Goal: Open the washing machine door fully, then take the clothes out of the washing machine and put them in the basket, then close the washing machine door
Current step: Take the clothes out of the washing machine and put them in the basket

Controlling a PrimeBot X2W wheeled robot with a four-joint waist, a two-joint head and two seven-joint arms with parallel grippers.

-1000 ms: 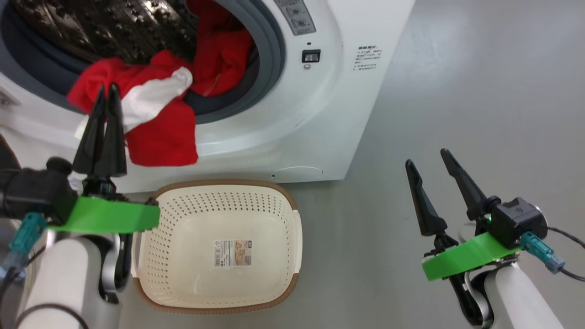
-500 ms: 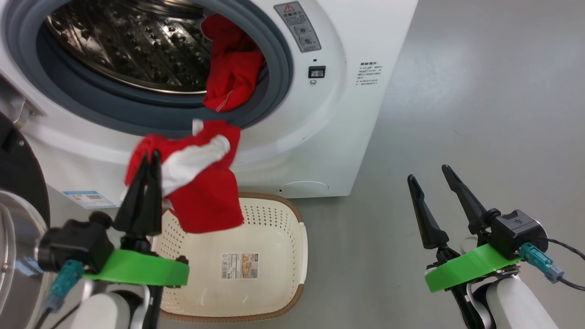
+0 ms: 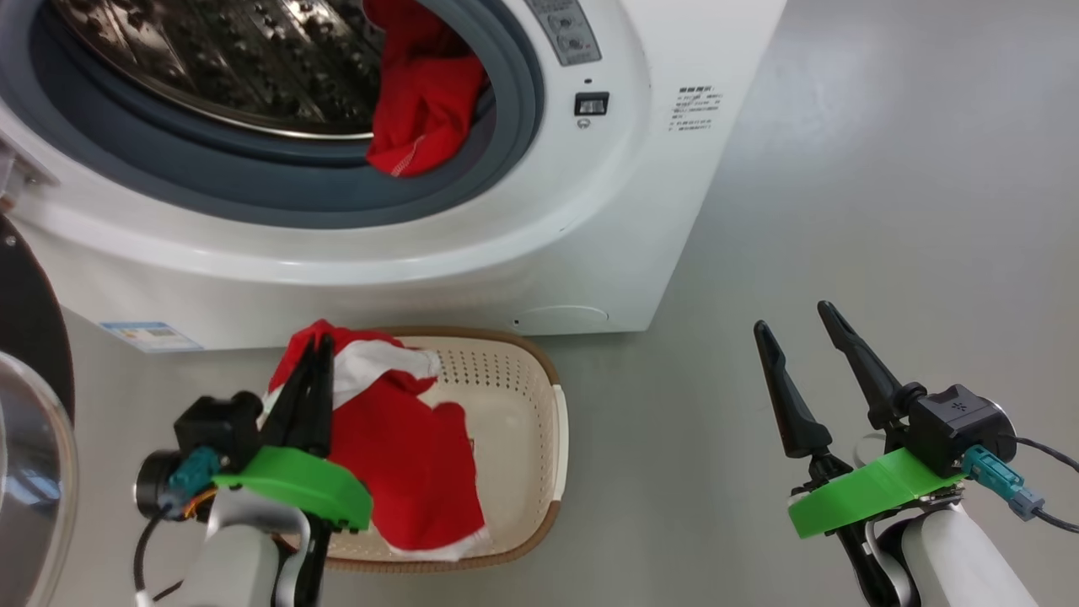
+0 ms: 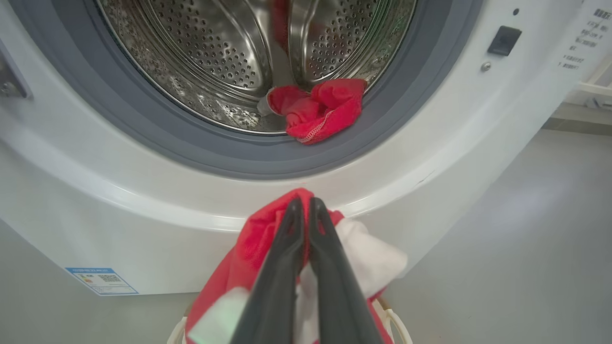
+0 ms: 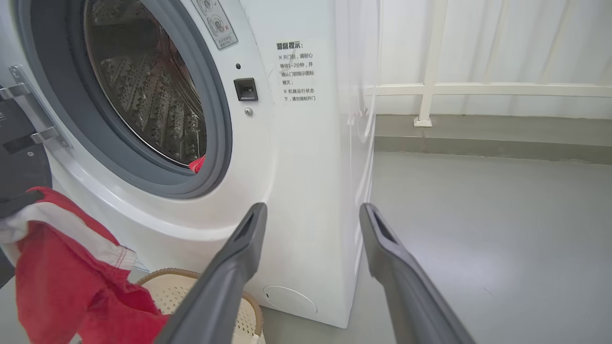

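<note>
The white washing machine (image 3: pixel 472 253) stands open, and its door (image 3: pixel 29 337) is swung out at the left edge. One of the clothes, a red garment (image 3: pixel 421 93), hangs over the grey ring at the drum's right side; the left wrist view shows this garment (image 4: pixel 320 110) too. My left gripper (image 3: pixel 323 341) is shut on another red and white garment (image 3: pixel 405 455), which hangs down into the basket (image 3: pixel 539 405) below the machine. In the wrist view the left gripper (image 4: pixel 305 200) pinches the fabric (image 4: pixel 248 258). My right gripper (image 3: pixel 792 315) stands open and empty to the right.
Bare grey floor (image 3: pixel 843 169) stretches to the right of the machine. A white railing (image 5: pixel 430 71) and curtain stand behind it. A small blue label (image 3: pixel 150 335) sits low on the machine's front.
My left gripper has carried the red and white garment down from the drum opening to over the basket. The head camera has shifted. The right gripper has stayed where it was.
</note>
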